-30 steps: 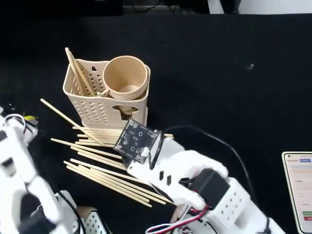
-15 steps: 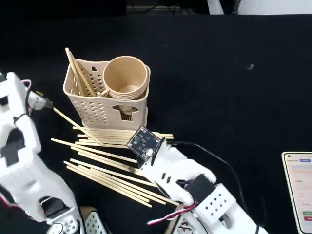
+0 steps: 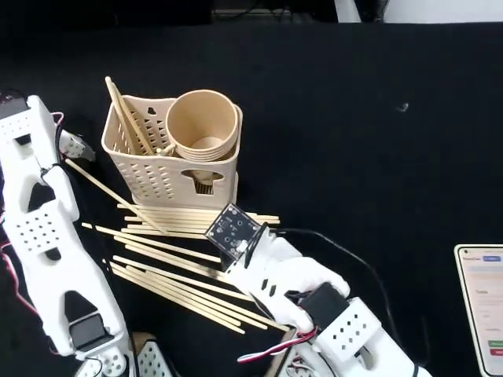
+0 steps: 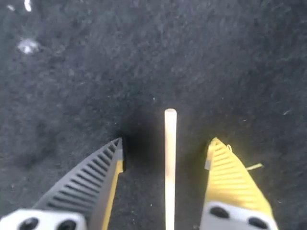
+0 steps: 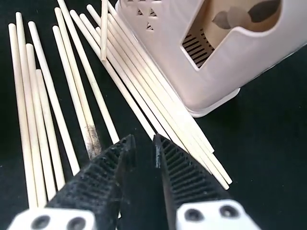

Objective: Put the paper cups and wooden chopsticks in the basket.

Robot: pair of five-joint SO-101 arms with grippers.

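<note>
A beige slotted basket (image 3: pixel 157 169) holds stacked paper cups (image 3: pixel 203 124) and a few wooden chopsticks (image 3: pixel 126 114). Several more chopsticks (image 3: pixel 177 271) lie spread on the black table in front of it. My left gripper (image 3: pixel 75 148) is left of the basket and stands open (image 4: pixel 166 143) around the far end of one long chopstick (image 4: pixel 170 163), without closing on it. That chopstick (image 3: pixel 118 196) slants toward the pile. My right gripper (image 5: pixel 144 139) hovers low over the chopsticks (image 5: pixel 91 100) by the basket's front corner (image 5: pixel 192 81), shut with a slim gap and holding nothing.
My right arm (image 3: pixel 291 287) stretches up from the bottom centre to the basket's front. A phone (image 3: pixel 481 302) lies at the right edge. Bare black cloth extends behind and to the right of the basket.
My left arm swung up from the lower left corner to the far tip of the long chopstick. My right arm came down and shifted slightly sideways over the last second.
</note>
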